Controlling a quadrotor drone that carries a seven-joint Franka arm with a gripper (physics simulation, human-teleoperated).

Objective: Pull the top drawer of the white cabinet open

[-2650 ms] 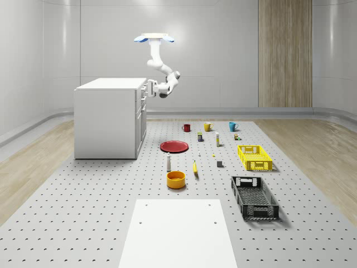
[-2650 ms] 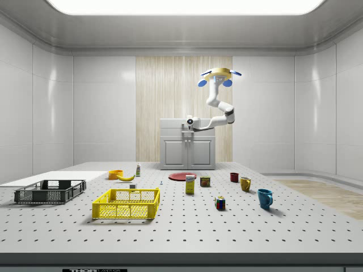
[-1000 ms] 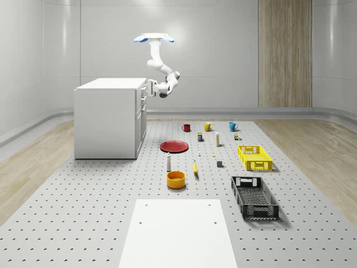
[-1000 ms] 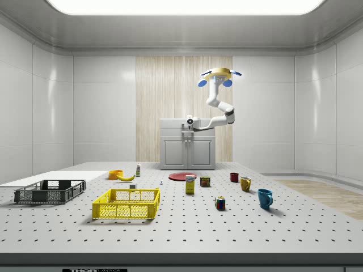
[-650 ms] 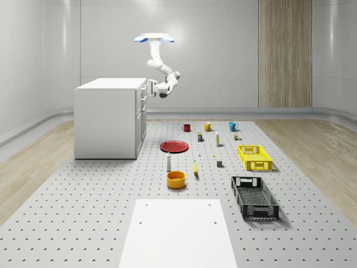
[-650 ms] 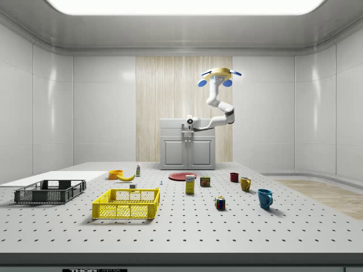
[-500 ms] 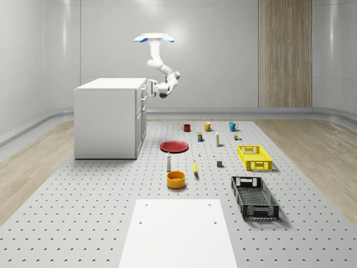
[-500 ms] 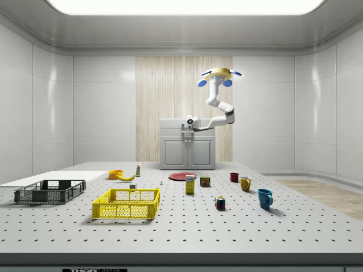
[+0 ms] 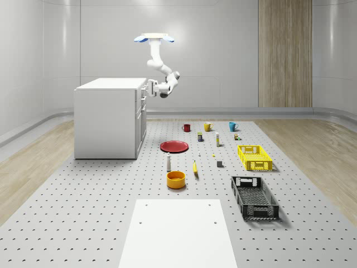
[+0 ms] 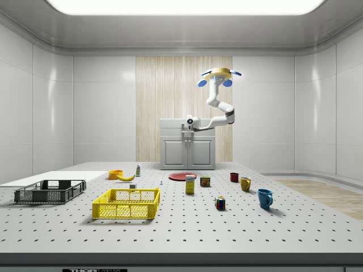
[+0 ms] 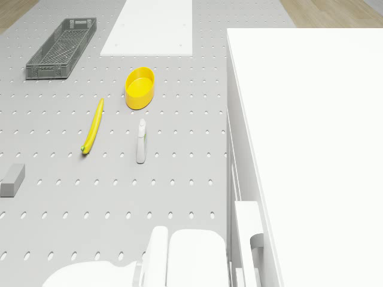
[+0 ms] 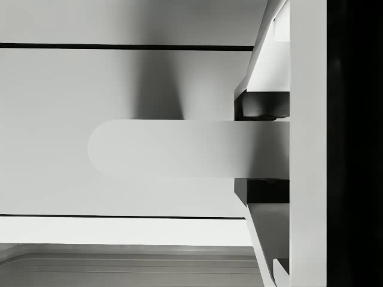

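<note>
- The white cabinet [image 9: 107, 118] is the landmark: it stands at the far end of the pegboard floor [image 9: 83, 223], and its top drawer [image 12: 119, 84] sits in the band just under the cabinet's top slab.
- The drone [image 9: 153, 38] hovers in the air above and just out from the cabinet's front face, resting on nothing.
- Its arm [image 9: 159, 64] bends down and back toward the cabinet, bringing the gripper [image 9: 149, 88] right up to the drawer front at top-drawer height.
- In the wrist view the drawer handle [image 12: 161, 149] runs as a pale rounded bar between the two dark finger pads [image 12: 261, 105], which sit against it on either side; I judge the gripper clamped on the handle.
- The drawer front looks flush with the cabinet, so I take it the grasp is made and the pull not yet begun.
- The next move calls for a straight draw away from the cabinet front, kept level so the handle does not slip from the pads.
- A red plate [image 9: 174, 146] and a yellow bowl [image 9: 175, 179] lie on the floor out in front of the cabinet, well below the arm.
</note>
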